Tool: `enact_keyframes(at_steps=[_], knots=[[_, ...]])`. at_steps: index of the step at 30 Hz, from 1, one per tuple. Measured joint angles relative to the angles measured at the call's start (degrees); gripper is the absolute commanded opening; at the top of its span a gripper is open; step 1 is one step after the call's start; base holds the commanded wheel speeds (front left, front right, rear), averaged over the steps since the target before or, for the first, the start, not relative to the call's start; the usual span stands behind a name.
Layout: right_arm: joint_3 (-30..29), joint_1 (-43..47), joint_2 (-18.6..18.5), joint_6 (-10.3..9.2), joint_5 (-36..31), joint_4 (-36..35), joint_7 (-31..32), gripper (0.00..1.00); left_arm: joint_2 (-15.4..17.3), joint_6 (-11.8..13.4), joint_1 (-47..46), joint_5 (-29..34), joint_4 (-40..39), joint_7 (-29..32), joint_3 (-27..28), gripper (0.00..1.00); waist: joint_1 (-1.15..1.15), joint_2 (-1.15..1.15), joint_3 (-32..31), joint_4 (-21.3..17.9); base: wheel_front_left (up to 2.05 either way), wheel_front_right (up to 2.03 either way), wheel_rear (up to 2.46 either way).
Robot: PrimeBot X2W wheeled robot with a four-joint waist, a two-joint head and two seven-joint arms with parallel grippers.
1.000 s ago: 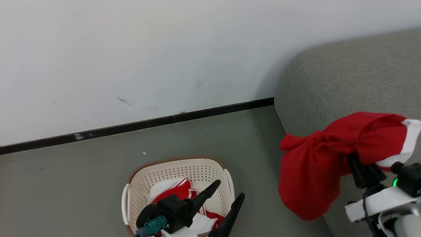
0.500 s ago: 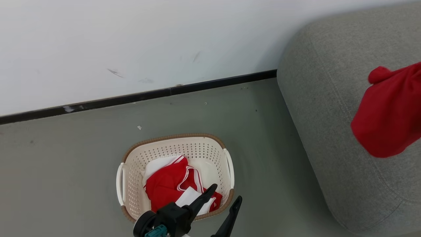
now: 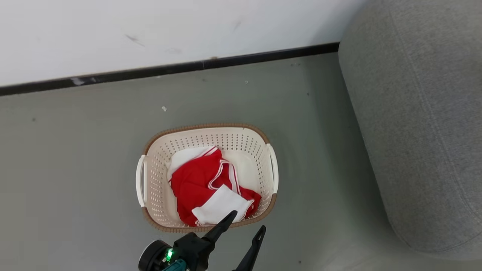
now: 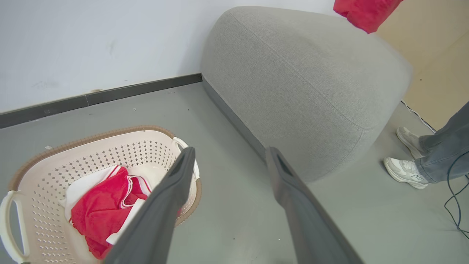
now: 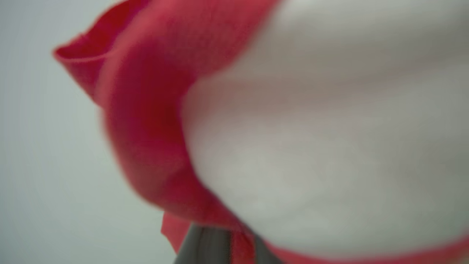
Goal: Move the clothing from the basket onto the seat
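Note:
The cream basket [image 3: 205, 126] stands on the floor, and red-and-white clothing [image 3: 196, 184] lies crumpled inside it. My left gripper [image 3: 247, 221] hovers open and empty just in front of the basket's near rim. The left wrist view has the same basket [image 4: 91, 137], its clothing [image 4: 99, 212] and my open left gripper [image 4: 231, 152]. The grey seat [image 3: 414, 113] fills the right side. Another red garment [image 4: 362, 13] hangs above the seat [image 4: 300, 80]. In the right wrist view my right gripper [image 5: 234, 245] is shut on this blurred red-and-white garment [image 5: 154, 128].
A white wall with a black baseboard [image 3: 169, 69] runs behind the basket. Grey floor [image 3: 75, 169] surrounds it. A person's feet in white shoes [image 4: 406, 172] stand beyond the seat's end, with a dark cable [image 4: 454, 198] on the floor beside them.
The head camera has tilted down, so the basket sits higher in the picture. My right gripper has carried the red garment rightward over the seat and out of the head view.

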Motion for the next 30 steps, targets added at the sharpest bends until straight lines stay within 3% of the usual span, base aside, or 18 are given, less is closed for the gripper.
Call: enact_keyframes(at_steps=[12,30], knots=[[-8.04,-10.8,-4.24,0.0,0.73,9.75,2.0,0.0,2.27,2.52,0.99,1.43,-3.59,2.41,1.74,1.0,0.0,0.0,7.19,1.69,0.0,0.0,0.0],[-8.49,-26.98,-8.06,0.0,0.04,15.19,2.35,0.0,3.91,2.66,1.34,1.82,-9.62,4.36,1.9,1.0,0.0,0.0,17.05,3.54,0.0,0.0,0.0]])
